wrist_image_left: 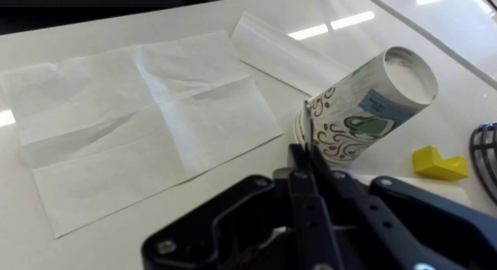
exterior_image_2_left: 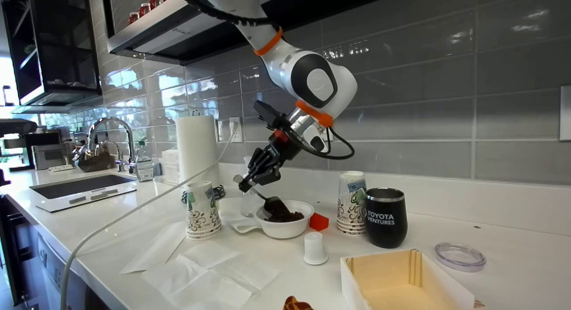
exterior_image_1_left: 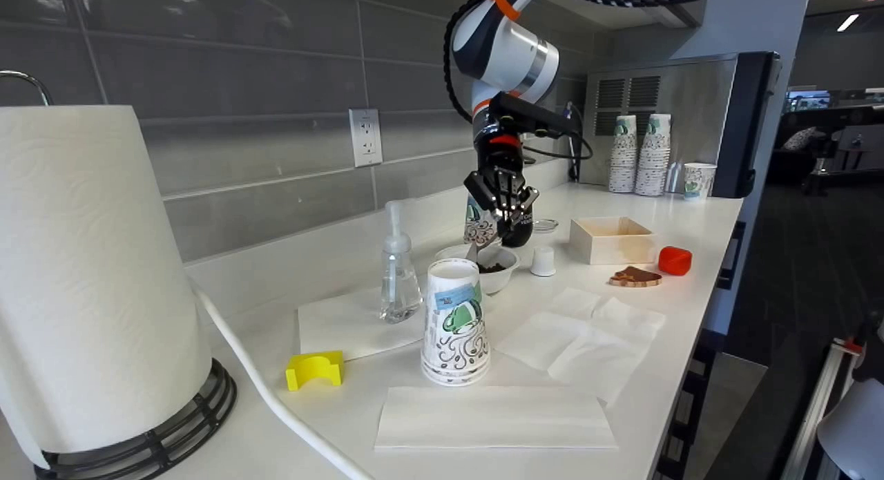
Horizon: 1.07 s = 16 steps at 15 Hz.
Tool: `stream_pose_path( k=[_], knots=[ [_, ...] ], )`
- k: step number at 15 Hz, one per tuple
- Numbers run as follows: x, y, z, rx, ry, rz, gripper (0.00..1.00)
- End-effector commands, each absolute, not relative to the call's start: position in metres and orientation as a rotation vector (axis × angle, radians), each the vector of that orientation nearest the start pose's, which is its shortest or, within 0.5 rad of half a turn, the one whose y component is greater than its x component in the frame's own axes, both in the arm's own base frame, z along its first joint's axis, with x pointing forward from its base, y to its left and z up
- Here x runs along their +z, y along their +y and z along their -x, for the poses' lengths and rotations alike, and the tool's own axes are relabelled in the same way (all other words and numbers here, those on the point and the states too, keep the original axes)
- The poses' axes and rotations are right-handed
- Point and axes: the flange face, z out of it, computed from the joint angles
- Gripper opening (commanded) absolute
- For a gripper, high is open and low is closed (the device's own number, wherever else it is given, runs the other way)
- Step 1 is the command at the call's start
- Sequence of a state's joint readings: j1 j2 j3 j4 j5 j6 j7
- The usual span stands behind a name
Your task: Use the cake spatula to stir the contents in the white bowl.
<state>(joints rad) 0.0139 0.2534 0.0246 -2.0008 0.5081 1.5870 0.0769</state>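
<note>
In an exterior view, we see the cake spatula slanting: its pale handle, upper left, is clamped in the claw; its dark blade points down and right into the white bowl, meeting the contents. A strip of tabletop separates bowl and napkins. In an exterior view, a cup stack partly hides the bowl, which sits nearer the tiled wall than the tabletop's front edge. In the wrist view, the handle runs upward past the claw.

The contents lie in the bowl, spatula apparently among them.
</note>
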Motion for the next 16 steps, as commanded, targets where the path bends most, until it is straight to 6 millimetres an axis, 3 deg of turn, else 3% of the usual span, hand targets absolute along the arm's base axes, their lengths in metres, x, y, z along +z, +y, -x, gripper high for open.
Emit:
stream_pose_path(
  k=[1, 10, 16],
  knots=[
    [0.321, 0.07, -0.519, 0.888, 0.379, 2.562, 0.01],
    [0.33, 0.078, -0.506, 0.973, 0.493, 2.714, 0.01],
    [0.328, 0.084, -0.501, 1.1, 0.443, 2.732, 0.01]
  ],
)
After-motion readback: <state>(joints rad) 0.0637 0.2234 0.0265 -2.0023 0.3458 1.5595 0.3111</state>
